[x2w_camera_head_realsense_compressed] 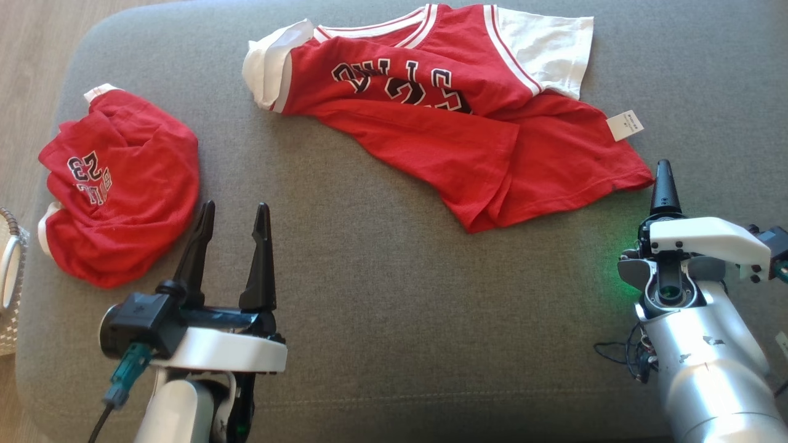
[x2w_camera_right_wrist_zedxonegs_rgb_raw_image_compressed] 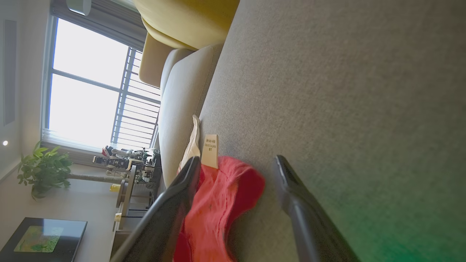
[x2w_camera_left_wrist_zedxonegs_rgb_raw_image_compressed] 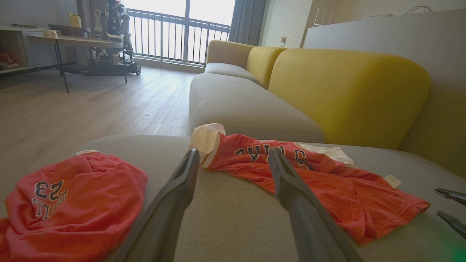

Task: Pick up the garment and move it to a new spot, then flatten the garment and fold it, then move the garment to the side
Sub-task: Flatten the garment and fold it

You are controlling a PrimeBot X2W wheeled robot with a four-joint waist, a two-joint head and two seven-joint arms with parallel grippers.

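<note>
A red garment (x2w_camera_head_realsense_compressed: 431,117) with white sleeves and black lettering lies rumpled and partly folded over across the far middle of the grey cushion (x2w_camera_head_realsense_compressed: 394,295); it also shows in the wrist views (x2w_camera_left_wrist_zedxonegs_rgb_raw_image_compressed: 309,178) (x2w_camera_right_wrist_zedxonegs_rgb_raw_image_compressed: 218,203). My right gripper (x2w_camera_head_realsense_compressed: 663,169) is turned on its side just right of the hem corner. Its fingers stand open (x2w_camera_right_wrist_zedxonegs_rgb_raw_image_compressed: 237,160), with the corner lying between them, untouched. A second red garment (x2w_camera_head_realsense_compressed: 123,184) sits bunched at the left. My left gripper (x2w_camera_head_realsense_compressed: 234,208) hovers open and empty just right of it.
A white tag (x2w_camera_head_realsense_compressed: 625,125) sticks out of the garment's right edge. Wooden floor (x2w_camera_head_realsense_compressed: 31,61) and a woven basket (x2w_camera_head_realsense_compressed: 9,277) border the cushion's left side. A yellow-backed sofa (x2w_camera_left_wrist_zedxonegs_rgb_raw_image_compressed: 346,83) stands beyond the cushion's far edge.
</note>
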